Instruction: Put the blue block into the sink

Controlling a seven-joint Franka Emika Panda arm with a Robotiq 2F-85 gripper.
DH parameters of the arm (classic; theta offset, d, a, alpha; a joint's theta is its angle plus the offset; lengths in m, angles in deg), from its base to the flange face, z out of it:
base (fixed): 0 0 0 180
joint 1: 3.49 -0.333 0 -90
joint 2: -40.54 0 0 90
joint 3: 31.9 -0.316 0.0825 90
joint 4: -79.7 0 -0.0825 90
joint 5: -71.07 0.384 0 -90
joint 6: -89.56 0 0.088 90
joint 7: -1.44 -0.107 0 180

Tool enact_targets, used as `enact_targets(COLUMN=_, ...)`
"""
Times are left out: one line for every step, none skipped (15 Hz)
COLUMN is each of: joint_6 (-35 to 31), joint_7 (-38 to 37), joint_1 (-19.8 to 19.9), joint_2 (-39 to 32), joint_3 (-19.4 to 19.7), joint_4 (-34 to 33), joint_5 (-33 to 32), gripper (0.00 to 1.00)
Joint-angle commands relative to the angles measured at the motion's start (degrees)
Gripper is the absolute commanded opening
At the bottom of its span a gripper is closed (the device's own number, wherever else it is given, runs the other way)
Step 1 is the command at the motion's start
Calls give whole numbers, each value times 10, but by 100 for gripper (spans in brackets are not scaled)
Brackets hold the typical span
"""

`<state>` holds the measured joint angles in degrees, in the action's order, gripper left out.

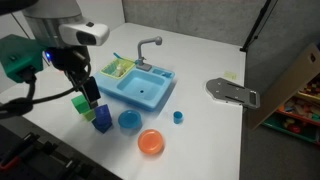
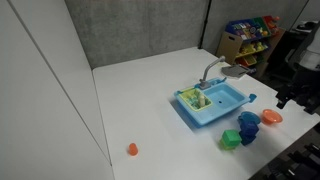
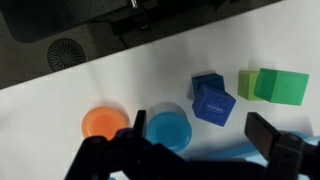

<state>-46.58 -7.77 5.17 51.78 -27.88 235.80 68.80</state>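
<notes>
The blue block (image 3: 213,103) (image 1: 101,119) lies tilted on top of another bluish cube (image 3: 205,82). In an exterior view it sits in front of the arm. My gripper (image 3: 203,135) is open and empty. It hovers above the table with the blue block between and just beyond its fingers, and it also shows in an exterior view (image 1: 90,93). The light blue sink (image 1: 140,90) with its grey faucet stands close beside the blocks. It shows in both exterior views (image 2: 213,112), and its edge shows at the bottom of the wrist view (image 3: 232,152).
Green cubes (image 3: 280,86) lie beside the blue ones. A round blue bowl (image 3: 168,130) and an orange bowl (image 3: 104,123) stand near my fingers. A small blue cup (image 1: 178,117) and a grey object (image 1: 232,92) lie past the sink. The table edge is near.
</notes>
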Motion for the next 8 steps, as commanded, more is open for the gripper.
enact_targets(joint_6=-21, joint_7=-28, joint_1=4, joint_2=-67, joint_3=4, joint_4=-23, joint_5=-15, gripper=100)
enact_targets(joint_6=-33, joint_7=-32, joint_1=3, joint_2=-86, joint_3=6, joint_4=-26, joint_5=-15, gripper=100)
enact_targets(joint_6=-44, joint_7=-30, joint_1=1, joint_2=-103, joint_3=9, joint_4=-30, joint_5=-10, gripper=100)
enact_targets(joint_6=-59, joint_7=-30, joint_1=-2, joint_2=-121, joint_3=11, joint_4=-36, joint_5=-7, gripper=100)
enact_targets(joint_6=-70, joint_7=-30, joint_1=-4, joint_2=-136, joint_3=12, joint_4=-41, joint_5=-5, gripper=100)
enact_targets(joint_6=-79, joint_7=-29, joint_1=-7, joint_2=-152, joint_3=13, joint_4=-49, joint_5=0, gripper=100)
enact_targets(joint_6=-89, joint_7=-29, joint_1=-9, joint_2=-167, joint_3=14, joint_4=-55, joint_5=1, gripper=100)
enact_targets(joint_6=-101, joint_7=-28, joint_1=-12, joint_2=-181, joint_3=13, joint_4=-62, joint_5=4, gripper=100)
